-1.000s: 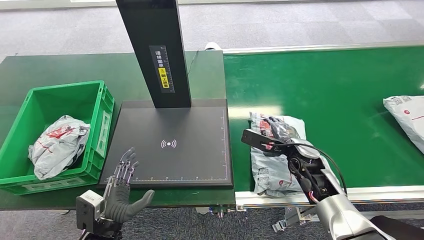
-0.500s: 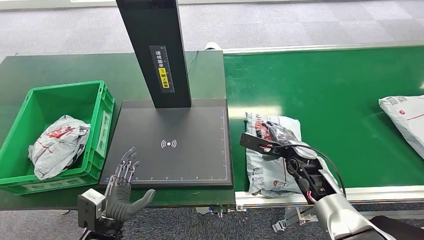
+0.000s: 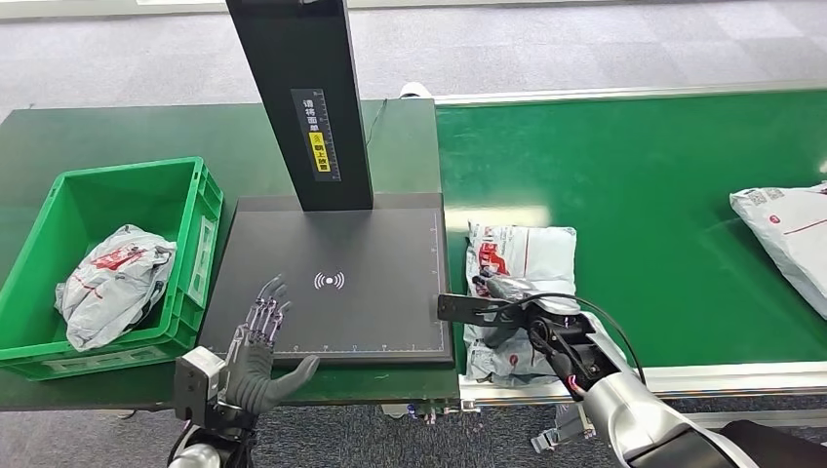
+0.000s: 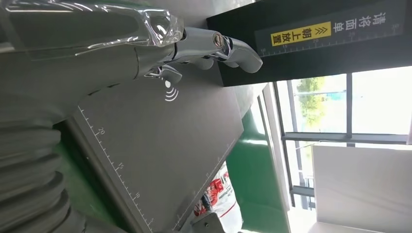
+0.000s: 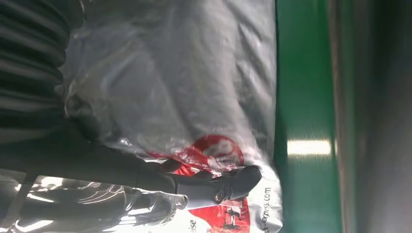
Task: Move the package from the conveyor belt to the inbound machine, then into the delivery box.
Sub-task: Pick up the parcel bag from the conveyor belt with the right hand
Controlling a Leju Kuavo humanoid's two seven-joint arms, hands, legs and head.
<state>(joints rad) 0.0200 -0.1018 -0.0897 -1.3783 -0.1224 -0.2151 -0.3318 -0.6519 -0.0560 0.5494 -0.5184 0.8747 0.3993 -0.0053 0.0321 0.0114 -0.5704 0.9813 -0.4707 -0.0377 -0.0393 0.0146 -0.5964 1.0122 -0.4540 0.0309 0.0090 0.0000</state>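
Looked down on a grey carpeted floor [image 3: 585, 49] with a dark green table [image 3: 117, 136] to the left and the green conveyor belt [image 3: 634, 175] to the right, edged by a pale metal rail [image 3: 741, 375]. Found the package [image 3: 522, 255], a grey plastic mailer with red print, lying flat on the belt just beside the inbound machine [image 3: 332, 244], apart from its black plate. Saw the right hand [image 3: 507, 297] resting on the near part of that package; could not tell whether the fingers gripped it or merely lay on top. Saw the left hand [image 3: 255, 351] spread wide and holding nothing, hovering over the near left corner of the plate. Noted the delivery box [image 3: 200, 224], a green crate on the table just left of the machine, with a crumpled grey bag [image 3: 112, 278] inside, and a second mailer [image 3: 790, 234] well apart on the belt at the right edge. Read a white wireless symbol [image 3: 330, 281] at the middle of the plate and white ruler ticks along its edges, numbered 20 and 15 in the left wrist view. Made out a yellow label [image 4: 301, 33] on the black column reading 朝上放置, plainer from the left wrist than from the head. Caught tall windows [image 4: 335, 104] with greenery outside from the left wrist. From the right wrist, saw a dark finger [image 5: 218, 187] pressed flat on the red logo, with small lettering too cut off to read
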